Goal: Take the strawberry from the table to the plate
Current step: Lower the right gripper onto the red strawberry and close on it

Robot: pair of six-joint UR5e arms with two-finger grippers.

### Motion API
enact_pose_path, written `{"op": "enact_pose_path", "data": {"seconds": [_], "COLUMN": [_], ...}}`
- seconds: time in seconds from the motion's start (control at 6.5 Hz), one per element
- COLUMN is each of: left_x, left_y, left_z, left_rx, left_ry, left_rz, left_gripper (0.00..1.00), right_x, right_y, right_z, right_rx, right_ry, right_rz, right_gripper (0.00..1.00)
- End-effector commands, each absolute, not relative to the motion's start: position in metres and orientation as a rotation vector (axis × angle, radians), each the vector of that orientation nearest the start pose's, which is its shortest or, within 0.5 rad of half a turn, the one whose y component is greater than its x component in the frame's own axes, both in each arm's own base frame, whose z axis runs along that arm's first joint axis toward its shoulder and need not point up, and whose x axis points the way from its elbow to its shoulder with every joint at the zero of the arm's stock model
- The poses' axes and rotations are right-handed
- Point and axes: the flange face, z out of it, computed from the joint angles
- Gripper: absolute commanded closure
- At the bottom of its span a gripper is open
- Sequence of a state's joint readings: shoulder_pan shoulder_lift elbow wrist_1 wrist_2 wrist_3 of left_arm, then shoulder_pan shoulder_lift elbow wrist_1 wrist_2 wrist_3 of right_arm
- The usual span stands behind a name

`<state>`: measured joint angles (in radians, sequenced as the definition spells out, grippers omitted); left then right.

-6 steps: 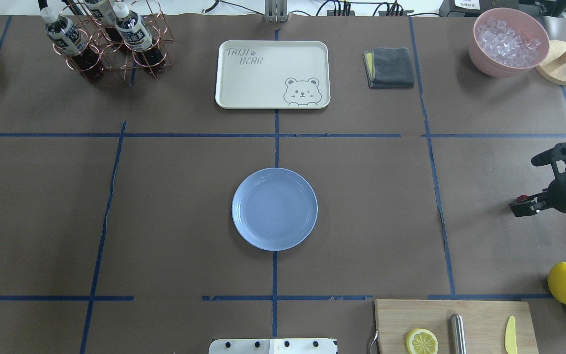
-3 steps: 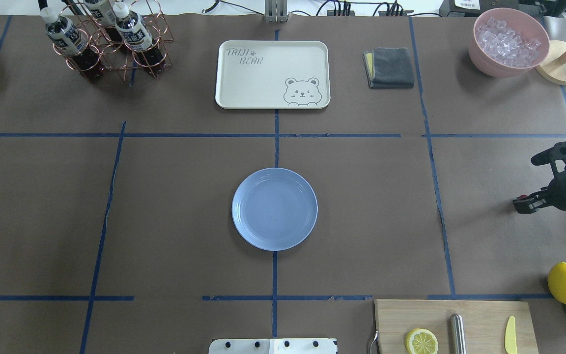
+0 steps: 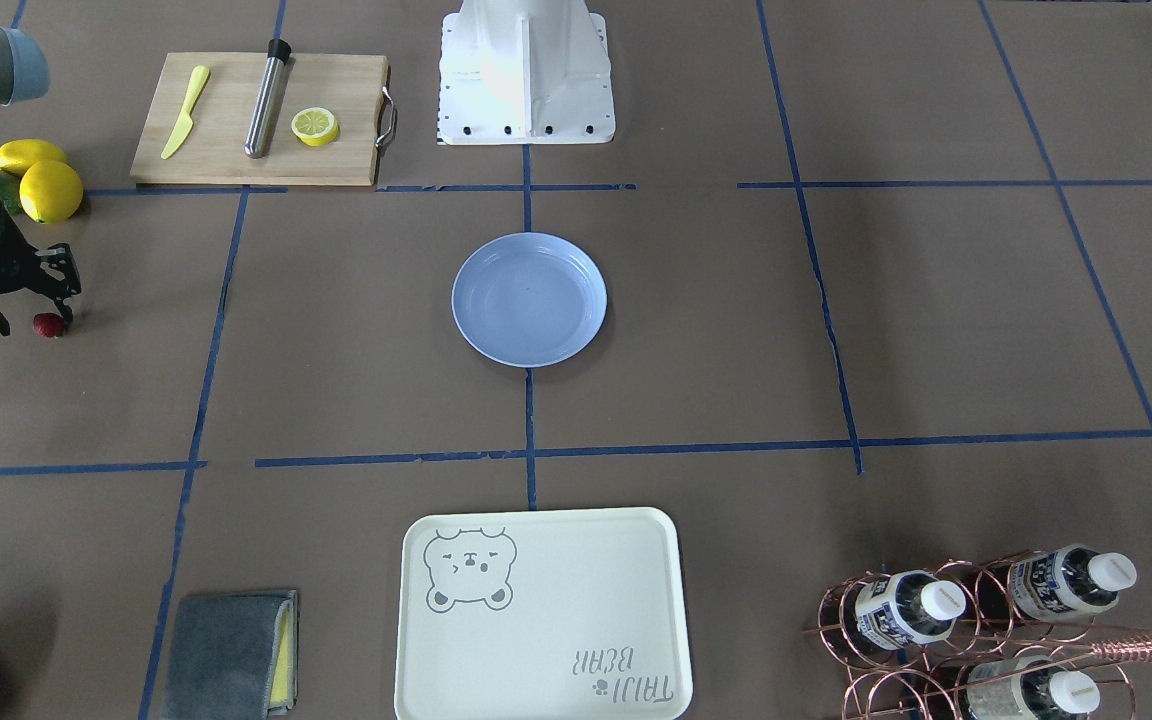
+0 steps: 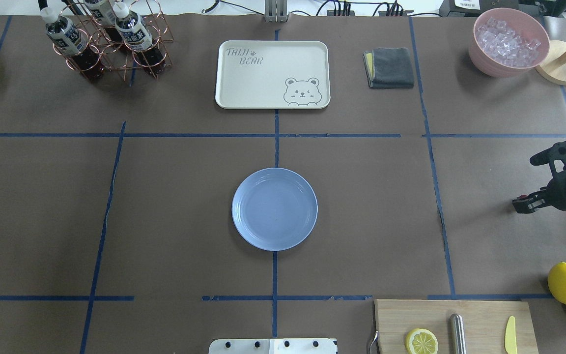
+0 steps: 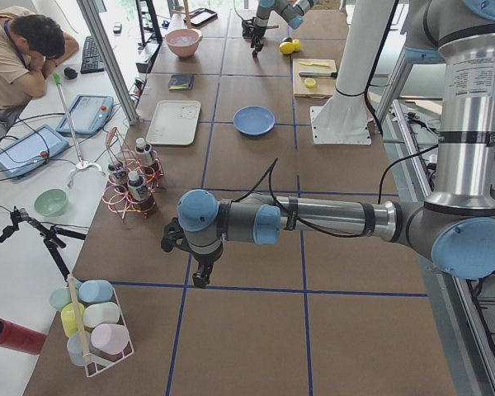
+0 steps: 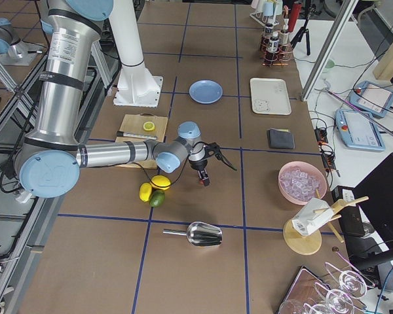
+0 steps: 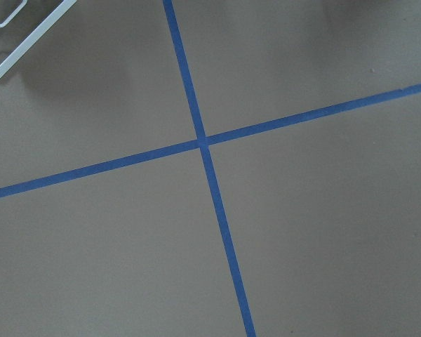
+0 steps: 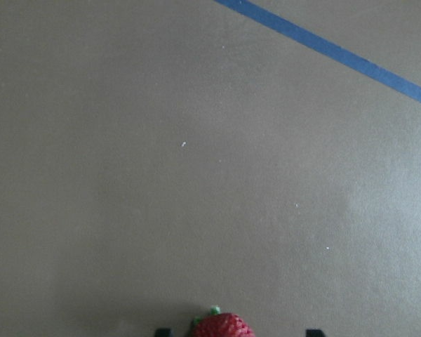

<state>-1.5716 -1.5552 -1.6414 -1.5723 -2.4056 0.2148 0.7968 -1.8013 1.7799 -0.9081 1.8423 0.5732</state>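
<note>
On the surface (image 4: 175, 206), well right: one strawberry (image 8: 223, 326), lying within the wide-parted right tool (image 3: 34, 318), touching neither side. At centre, well apart: one pale blue plate (image 4: 274, 209). Far left, over a tape cross (image 7: 202, 142): the left tool (image 5: 200, 279); cannot tell its width.

The near left arm (image 5: 330, 216) is showing silver-grey metal tubes joined by grey housings wearing pale blue round caps (image 5: 197, 209). A thin black cable (image 5: 268, 175) is looping along it. Small black lettering (image 5: 469, 82) is marking its upright tube. The white pedestal base (image 3: 526, 60) is carrying black screws (image 3: 508, 130). The right gripper (image 4: 521, 203) is looking matte black.
</note>
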Motion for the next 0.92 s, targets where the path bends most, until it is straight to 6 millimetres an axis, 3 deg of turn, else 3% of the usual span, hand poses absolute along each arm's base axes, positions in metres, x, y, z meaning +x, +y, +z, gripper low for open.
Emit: {"op": "enact_pose_path", "data": {"seconds": [0.0,0.15,0.31,0.62,0.77], "left_x": [-0.060,-0.059,-0.059,-0.059,-0.059], "left_y": [-0.488,-0.489,-0.489,-0.491,-0.491], "left_z": [0.626,0.625,0.625,0.624,0.623], "left_rx": [0.145,0.146,0.146,0.149,0.150], "left_ry": [0.827,0.827,0.827,0.826,0.826], "left_rz": [0.225,0.227,0.227,0.228,0.229], "left_gripper": [0.00,0.00,0.00,0.00,0.00], "right_x": [-0.226,-0.226,-0.227,-0.233,-0.261], "right_y": [-0.384,-0.383,-0.384,-0.382,-0.405], "right_z": [0.603,0.599,0.583,0.511,0.446], "right_rx": [0.334,0.334,0.351,0.374,0.338], "right_ry": [-0.603,-0.614,-0.638,-0.765,-0.816], "right_rz": [-0.281,-0.277,-0.268,-0.210,-0.159], "right_gripper": [0.83,1.00,1.00,1.00,1.00]}}
